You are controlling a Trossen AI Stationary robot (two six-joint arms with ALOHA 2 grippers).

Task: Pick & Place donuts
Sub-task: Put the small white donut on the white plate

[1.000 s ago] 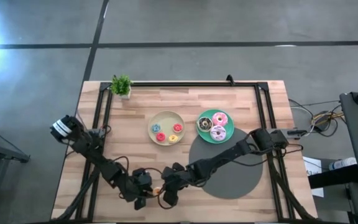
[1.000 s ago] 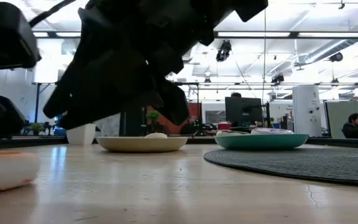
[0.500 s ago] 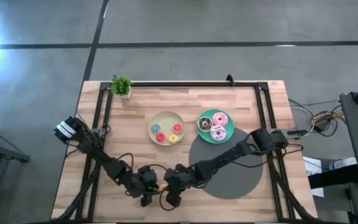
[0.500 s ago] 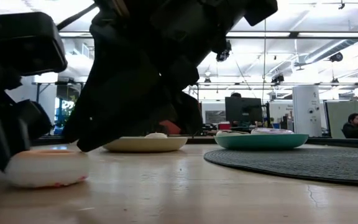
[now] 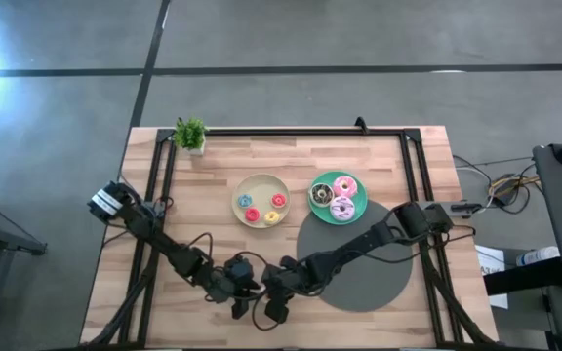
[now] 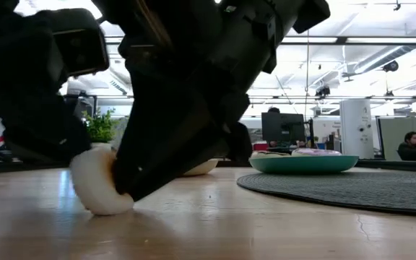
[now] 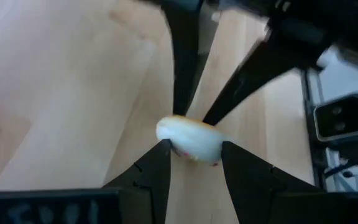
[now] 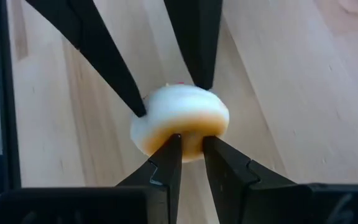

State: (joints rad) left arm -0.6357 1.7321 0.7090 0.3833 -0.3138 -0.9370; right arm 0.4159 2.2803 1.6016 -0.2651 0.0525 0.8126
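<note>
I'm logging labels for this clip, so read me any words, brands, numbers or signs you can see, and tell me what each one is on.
Nothing here can be read.
Pale embossed marks on the left gripper's dark housing: too blurred to read.
No print shows on the white donut both grippers hold, nor on the beige plate or the teal plate.

Two plates point(image 5: 261, 185) point(image 5: 322, 212) sit side by side mid-table point(image 5: 359, 156); plant point(image 5: 191, 134) far left; mat point(image 5: 379, 278) near right.

donut point(image 6: 101, 182) now tipped on edge between both grippers
</note>
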